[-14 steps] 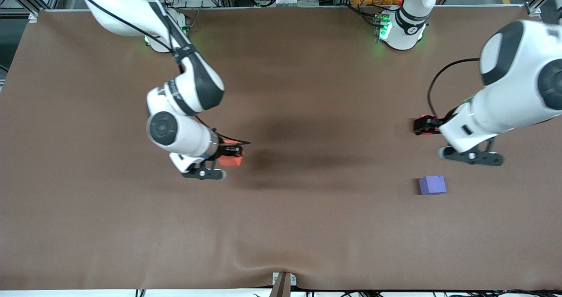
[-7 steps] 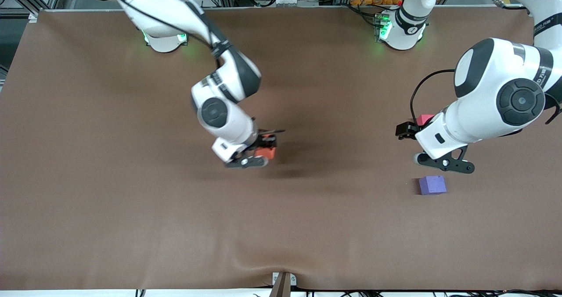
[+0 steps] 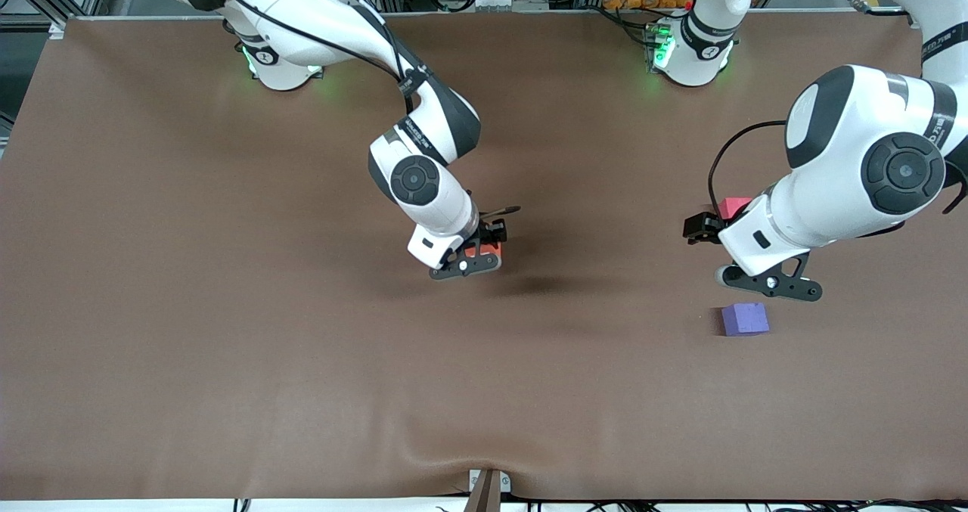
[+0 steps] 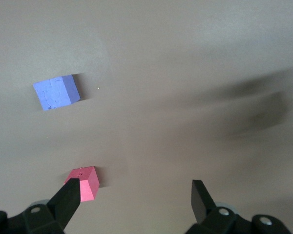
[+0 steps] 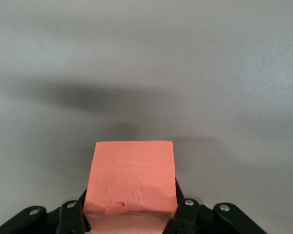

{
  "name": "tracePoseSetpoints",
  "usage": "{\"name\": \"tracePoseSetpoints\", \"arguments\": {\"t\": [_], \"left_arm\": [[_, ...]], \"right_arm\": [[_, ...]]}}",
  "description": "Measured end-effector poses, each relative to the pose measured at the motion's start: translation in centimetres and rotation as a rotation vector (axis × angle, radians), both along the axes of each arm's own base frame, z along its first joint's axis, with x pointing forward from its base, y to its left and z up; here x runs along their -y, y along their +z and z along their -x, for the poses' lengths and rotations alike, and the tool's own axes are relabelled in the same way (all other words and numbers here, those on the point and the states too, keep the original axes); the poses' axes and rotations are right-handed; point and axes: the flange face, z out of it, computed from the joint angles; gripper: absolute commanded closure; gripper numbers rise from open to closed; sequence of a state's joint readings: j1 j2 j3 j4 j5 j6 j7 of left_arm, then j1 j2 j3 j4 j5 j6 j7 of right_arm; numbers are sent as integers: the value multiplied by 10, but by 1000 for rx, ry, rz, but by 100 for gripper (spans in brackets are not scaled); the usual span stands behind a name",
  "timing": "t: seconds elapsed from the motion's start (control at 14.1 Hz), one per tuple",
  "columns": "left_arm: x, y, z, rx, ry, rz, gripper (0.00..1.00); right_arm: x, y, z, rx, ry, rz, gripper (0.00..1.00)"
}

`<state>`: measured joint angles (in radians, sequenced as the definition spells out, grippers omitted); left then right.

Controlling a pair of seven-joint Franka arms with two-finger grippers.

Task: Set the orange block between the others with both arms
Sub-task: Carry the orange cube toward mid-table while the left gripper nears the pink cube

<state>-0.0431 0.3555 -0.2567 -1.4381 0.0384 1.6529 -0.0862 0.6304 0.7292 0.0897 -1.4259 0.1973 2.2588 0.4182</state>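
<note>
The orange block [image 3: 486, 251] is held in my right gripper [image 3: 484, 249], which is shut on it above the middle of the table; its shadow lies on the mat below. In the right wrist view the orange block [image 5: 132, 178] fills the space between the jaws of the right gripper [image 5: 129, 214]. The pinkish-red cube [image 3: 733, 206] and the purple cube [image 3: 745, 319] rest apart toward the left arm's end, the purple one nearer the front camera. My left gripper [image 3: 701, 227] hangs open beside the pinkish-red cube [image 4: 85, 181]. The left wrist view also shows the purple cube [image 4: 56, 92] and nothing between the left gripper's [image 4: 136, 200] jaws.
The brown mat [image 3: 227, 345] covers the whole table and has a raised wrinkle at its front edge [image 3: 454, 444]. Both arm bases [image 3: 688, 51] stand along the table's back edge with cables and racks past them.
My right arm has carried the orange block from the right arm's end toward the table's middle. The left arm swung early on and has since stayed almost still, jaws open.
</note>
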Motion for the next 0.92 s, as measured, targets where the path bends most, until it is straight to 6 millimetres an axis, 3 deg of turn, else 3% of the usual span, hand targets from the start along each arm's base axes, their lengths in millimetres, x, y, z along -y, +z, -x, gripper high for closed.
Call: {"name": "tracePoseSetpoints", "arguments": {"t": [0.28,0.64,0.85,0.92], "left_arm": [[1,4,-1,12,3,12,0],[-20,18,-7,35,49,43,0],[-22,21,-7,40,53,46,0],[-23,22,-7,40,54,46,0]], "right_arm": [[-19,-22,5,-5,29,8,100],[-36,-46,25,-13,84,49,100],[-39,-56,30,-11,104,77,100],[-39,-61,32,-8,112,92,93]]}}
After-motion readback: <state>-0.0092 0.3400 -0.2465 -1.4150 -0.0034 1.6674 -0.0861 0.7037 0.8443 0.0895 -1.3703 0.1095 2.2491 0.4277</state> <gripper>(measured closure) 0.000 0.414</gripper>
